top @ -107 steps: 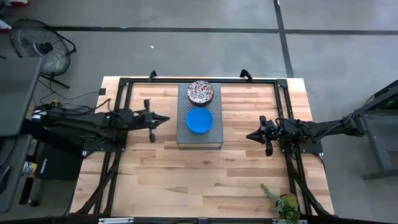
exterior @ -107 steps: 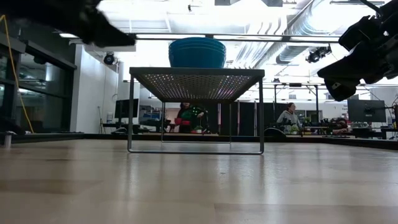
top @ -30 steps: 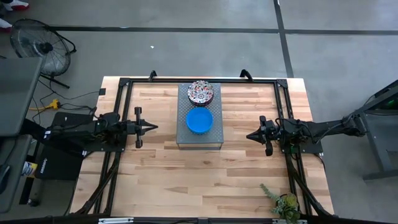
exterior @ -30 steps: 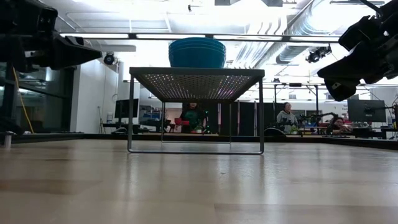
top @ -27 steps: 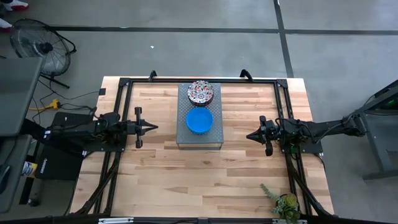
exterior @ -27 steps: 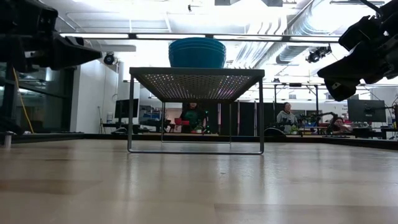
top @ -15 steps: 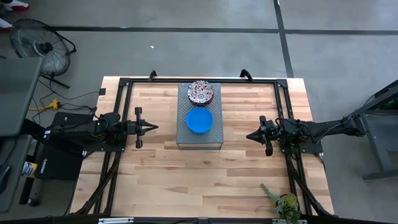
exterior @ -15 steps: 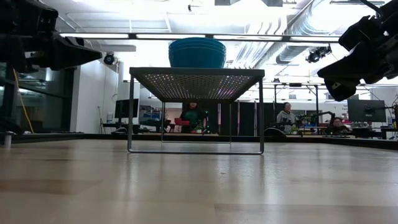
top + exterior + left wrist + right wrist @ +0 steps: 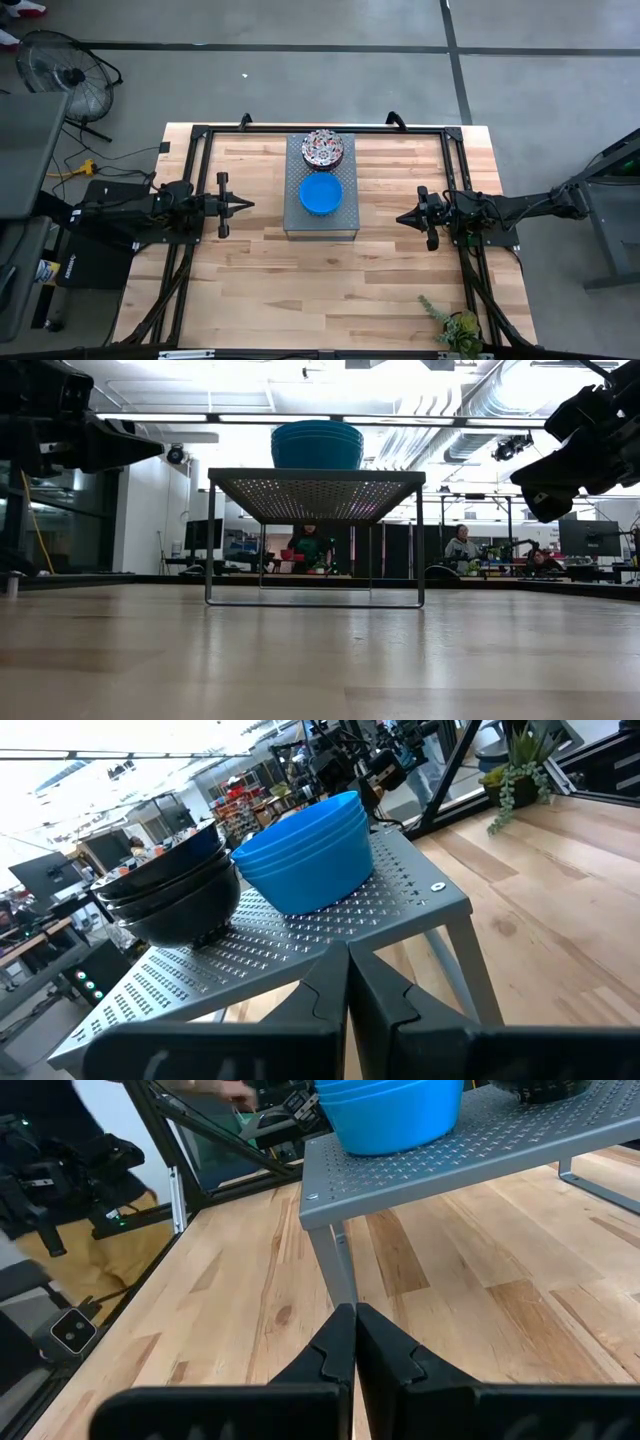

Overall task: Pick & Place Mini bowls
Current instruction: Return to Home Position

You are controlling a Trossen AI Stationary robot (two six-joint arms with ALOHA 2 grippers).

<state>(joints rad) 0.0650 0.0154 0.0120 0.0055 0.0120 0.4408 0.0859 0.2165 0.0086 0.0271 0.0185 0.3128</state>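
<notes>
Pale wood planks make up the table (image 9: 300,290) I'm looking down on. The left gripper (image 9: 247,204) hangs over the table's left edge, about halfway along it and well apart from the shelf, its tip pointing toward the middle. On its wrist feed the two dark fingers (image 9: 330,995) are pressed flat together with only a thin seam between them, and they pinch nothing.

The grey perforated shelf (image 9: 320,227) stands on thin legs against the middle of the table's far edge. The mini bowls sit on it in two stacks. The white patterned stack (image 9: 324,147) is at the shelf's far edge, and the blue stack (image 9: 320,193) is about the shelf's centre, just beside it on the near side. The near part of the shelf top is bare. From table height only the blue stack shows above the shelf top. I can see several nested rims in each stack but can't count them for certain.

The right gripper (image 9: 402,217) hangs over the table's right edge, also about midway and well clear of the shelf, its tip aimed back toward it. Its fingers (image 9: 335,1345) are closed against each other, holding nothing.

A small potted plant (image 9: 458,328) sits at the table's near right corner
</notes>
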